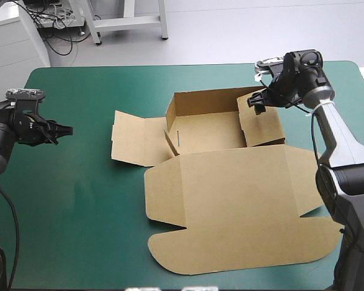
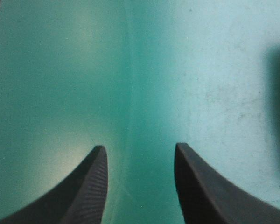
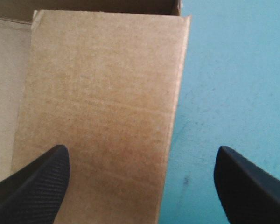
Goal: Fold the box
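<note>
Box (image 1: 224,176) mid-surface, far half part-raised: matte brown board, creased. Far wall (image 1: 206,100) upright; lid panel (image 1: 230,206) flat toward near edge, corners rounded; left flap (image 1: 130,142) flat. Right claw (image 1: 256,102) wide, poised over right wall (image 3: 102,116), likely to press it inward. Left claw (image 1: 65,129) part open, idle over bare teal-green surface (image 1: 79,200), well apart from it.

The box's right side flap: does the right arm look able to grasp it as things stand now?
Probably yes. The right end effector is open and hangs just over that flap of the box, whose outer edge lies between the fingers. Nothing stands in between.
</note>
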Controlling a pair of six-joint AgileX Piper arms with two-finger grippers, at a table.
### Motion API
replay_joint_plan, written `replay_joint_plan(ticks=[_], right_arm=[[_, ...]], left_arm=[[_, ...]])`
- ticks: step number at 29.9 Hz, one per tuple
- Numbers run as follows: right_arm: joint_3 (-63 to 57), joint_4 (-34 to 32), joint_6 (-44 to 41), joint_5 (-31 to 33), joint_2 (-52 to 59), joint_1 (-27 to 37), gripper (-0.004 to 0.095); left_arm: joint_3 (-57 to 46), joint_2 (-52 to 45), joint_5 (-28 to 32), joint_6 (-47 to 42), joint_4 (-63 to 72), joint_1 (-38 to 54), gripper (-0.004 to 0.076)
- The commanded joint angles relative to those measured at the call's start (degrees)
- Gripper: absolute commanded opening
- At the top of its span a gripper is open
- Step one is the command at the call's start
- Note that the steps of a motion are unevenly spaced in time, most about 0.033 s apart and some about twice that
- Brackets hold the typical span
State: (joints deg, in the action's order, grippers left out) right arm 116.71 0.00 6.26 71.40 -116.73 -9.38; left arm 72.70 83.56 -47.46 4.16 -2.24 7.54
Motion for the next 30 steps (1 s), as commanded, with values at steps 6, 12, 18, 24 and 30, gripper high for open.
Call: replay_joint_plan(ticks=[6, 12, 18, 24, 30], right_arm=[[1.7, 0.0, 0.1, -0.1, 0.0, 0.1, 0.0695], [1.7, 0.0, 0.1, -0.1, -1.1, 0.1, 0.0546], [1.7, 0.0, 0.6, -0.1, -2.5, 0.1, 0.0286], [1.7, 0.0, 0.9, -0.1, -2.5, 0.1, -0.0018], [1.7, 0.4, 0.4, 0.1, -2.0, 0.1, -0.0018]], left_arm=[[1.5, -1.9, 2.6, -0.1, 0.5, 0.2, 0.0326], [1.5, -1.9, 2.6, -0.1, 0.5, 0.2, 0.0326], [1.5, -1.9, 2.6, -0.1, 0.5, 0.2, 0.0326], [1.5, -1.9, 2.6, -0.1, 0.5, 0.2, 0.0326], [1.5, -1.9, 2.6, -0.1, 0.5, 0.2, 0.0326]])
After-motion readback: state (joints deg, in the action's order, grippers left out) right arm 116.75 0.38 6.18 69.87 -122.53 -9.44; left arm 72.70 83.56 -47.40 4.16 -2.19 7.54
